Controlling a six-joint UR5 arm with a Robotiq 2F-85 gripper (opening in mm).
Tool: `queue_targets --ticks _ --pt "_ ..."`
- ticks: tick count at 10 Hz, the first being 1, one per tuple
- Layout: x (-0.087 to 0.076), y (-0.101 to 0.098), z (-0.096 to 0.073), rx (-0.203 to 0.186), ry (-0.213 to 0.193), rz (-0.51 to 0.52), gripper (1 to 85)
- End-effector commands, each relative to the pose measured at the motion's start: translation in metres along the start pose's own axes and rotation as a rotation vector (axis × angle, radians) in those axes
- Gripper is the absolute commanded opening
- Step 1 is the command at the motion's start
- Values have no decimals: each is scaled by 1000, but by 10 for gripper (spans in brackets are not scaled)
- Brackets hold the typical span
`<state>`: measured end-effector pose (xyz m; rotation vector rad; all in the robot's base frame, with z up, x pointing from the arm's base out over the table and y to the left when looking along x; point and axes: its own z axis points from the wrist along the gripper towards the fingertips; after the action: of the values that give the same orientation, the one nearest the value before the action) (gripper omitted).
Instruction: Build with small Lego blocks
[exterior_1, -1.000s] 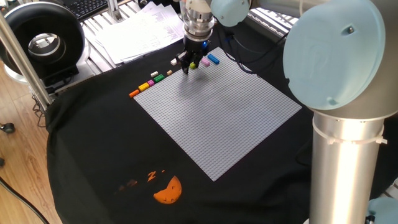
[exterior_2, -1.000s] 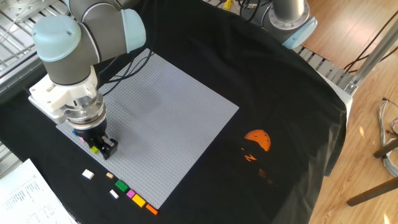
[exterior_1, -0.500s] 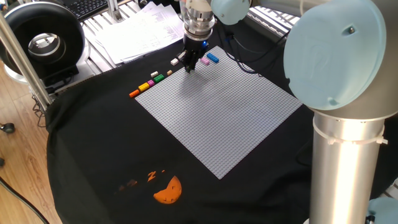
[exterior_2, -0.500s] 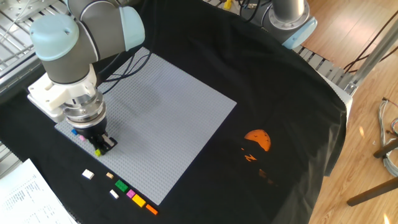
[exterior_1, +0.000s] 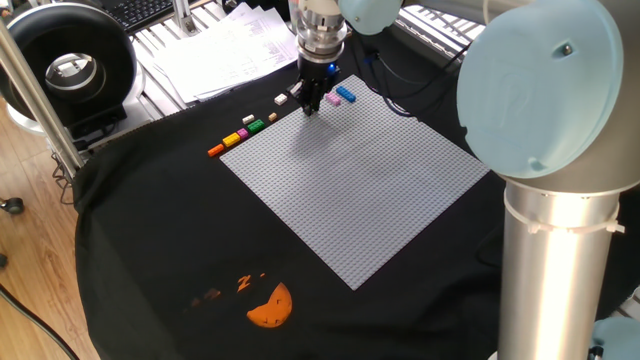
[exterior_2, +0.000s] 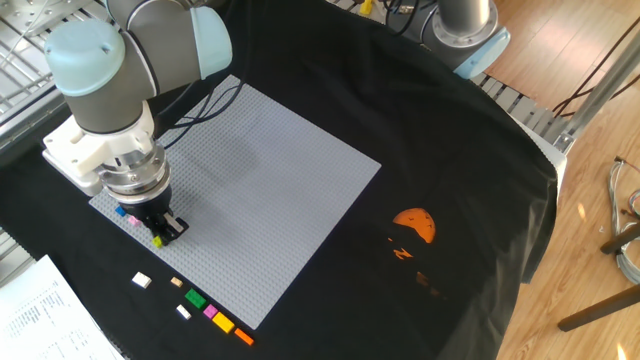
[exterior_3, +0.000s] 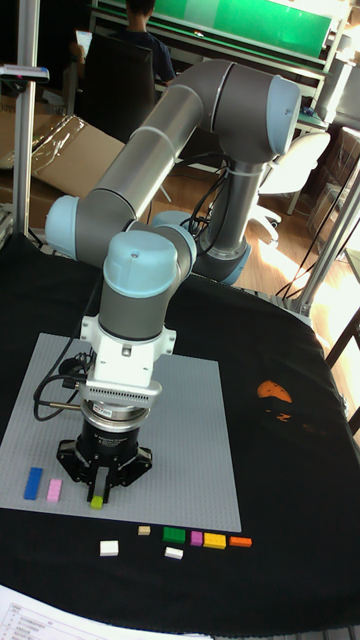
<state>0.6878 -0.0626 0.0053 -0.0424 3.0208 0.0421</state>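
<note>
My gripper (exterior_3: 97, 495) points straight down over the near edge of the grey baseplate (exterior_3: 190, 440) and is shut on a yellow-green brick (exterior_3: 97, 502) whose bottom is at the studs. The same gripper (exterior_2: 165, 232) and brick (exterior_2: 157, 241) show in the other fixed view. In one fixed view the gripper (exterior_1: 312, 100) hides the brick. A blue brick (exterior_3: 34, 482) and a pink brick (exterior_3: 54, 489) lie on the plate just left of it. Off the plate on the black cloth sits a row: white (exterior_3: 109, 548), tan (exterior_3: 144, 530), green (exterior_3: 174, 535), pink, yellow (exterior_3: 214, 541), orange (exterior_3: 240, 541).
An orange half-round print (exterior_2: 415, 224) marks the cloth beyond the plate's far corner. Sheets of paper (exterior_1: 220, 45) and a black round device (exterior_1: 65, 65) lie past the cloth's edge. Cables (exterior_1: 400, 100) run beside the plate. The arm's big base column (exterior_1: 560, 250) stands at the right.
The gripper has closed on the yellow-green brick at the plate's edge. The baseplate has shifted slightly.
</note>
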Motion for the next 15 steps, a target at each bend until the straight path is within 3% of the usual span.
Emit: queue_targets --ticks 1,3,6,9,15 --pt "-4 0 -1 -8 -15 -14 310" --pt "-6 5 -1 -29 -23 -13 323" --pt "-4 7 -3 -36 -19 -4 250" --pt "-6 1 -4 -13 -26 -12 253" --pt "-9 1 -1 -14 -38 -15 283"
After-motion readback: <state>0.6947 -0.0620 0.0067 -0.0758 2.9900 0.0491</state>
